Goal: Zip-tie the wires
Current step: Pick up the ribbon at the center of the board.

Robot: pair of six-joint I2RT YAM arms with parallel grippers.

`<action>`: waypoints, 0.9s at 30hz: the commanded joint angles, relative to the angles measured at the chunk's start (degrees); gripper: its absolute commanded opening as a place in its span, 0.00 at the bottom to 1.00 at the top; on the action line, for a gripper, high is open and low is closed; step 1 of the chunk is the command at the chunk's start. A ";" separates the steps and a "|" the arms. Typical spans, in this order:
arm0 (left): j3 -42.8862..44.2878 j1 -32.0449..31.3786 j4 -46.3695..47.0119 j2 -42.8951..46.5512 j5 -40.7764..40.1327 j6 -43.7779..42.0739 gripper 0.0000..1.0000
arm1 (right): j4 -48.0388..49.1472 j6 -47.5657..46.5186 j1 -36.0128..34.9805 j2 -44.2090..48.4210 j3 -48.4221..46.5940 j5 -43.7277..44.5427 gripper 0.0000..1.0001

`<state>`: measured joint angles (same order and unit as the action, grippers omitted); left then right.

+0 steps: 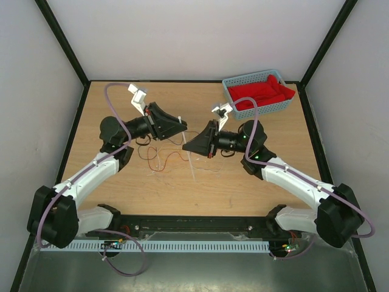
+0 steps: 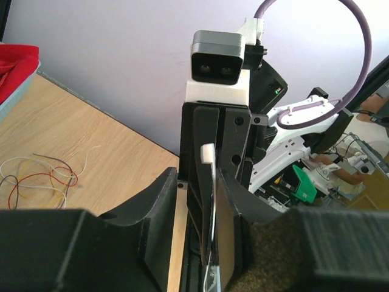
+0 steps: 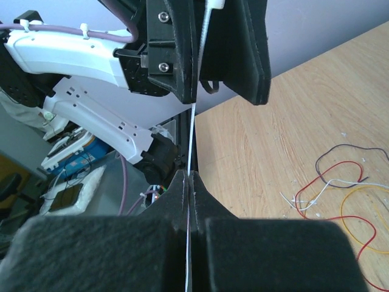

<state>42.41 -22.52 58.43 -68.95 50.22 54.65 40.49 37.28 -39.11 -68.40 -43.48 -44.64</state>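
A white zip tie [image 3: 193, 128] stands upright between the two grippers above the table. My right gripper [image 3: 190, 179] is shut on its strap, which passes between the pressed fingers; in the top view that gripper [image 1: 193, 144] points left. The left gripper [image 2: 196, 194] faces it with its jaws apart around the tie's upper end. The tie's head [image 2: 208, 153] shows just above them, and the strap lies close to the right pad. The wires [image 1: 163, 155], thin red, orange, dark and white strands loosely curled, lie flat on the wood below the grippers, apart from both, and show in each wrist view [image 2: 42, 179] [image 3: 340, 182].
A blue basket [image 1: 243, 79] holding red cloth [image 1: 261, 92] sits at the table's back right corner. Black frame posts and pale walls enclose the table. Purple arm cables [image 1: 118, 118] loop over both arms.
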 commanded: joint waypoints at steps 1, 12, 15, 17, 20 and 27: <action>2.67 -1.09 4.39 -0.19 -0.65 -1.19 0.28 | 2.97 -0.04 -1.15 -0.76 -1.62 -0.09 0.00; 2.93 -1.04 4.74 -0.85 0.21 0.97 0.00 | -5.61 -8.40 -1.23 4.42 -1.21 5.98 0.40; 6.60 -0.28 4.89 -2.72 5.67 3.80 0.00 | -12.24 -15.20 -1.24 8.17 -1.70 8.59 0.59; 9.68 0.64 4.93 -4.03 10.02 5.99 0.00 | -17.09 -19.95 -1.15 11.05 -1.88 12.35 0.71; 14.35 1.83 4.93 -5.98 16.61 9.35 0.00 | -21.17 -26.54 -1.14 15.32 -0.98 18.00 0.78; 21.54 1.63 7.18 -10.49 29.36 17.39 0.00 | -22.12 -34.96 -1.14 24.06 3.63 29.06 0.83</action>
<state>61.28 -20.82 61.58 -78.11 70.04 66.74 19.86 9.82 -40.10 -48.07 -42.57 -23.66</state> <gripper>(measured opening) 0.004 0.818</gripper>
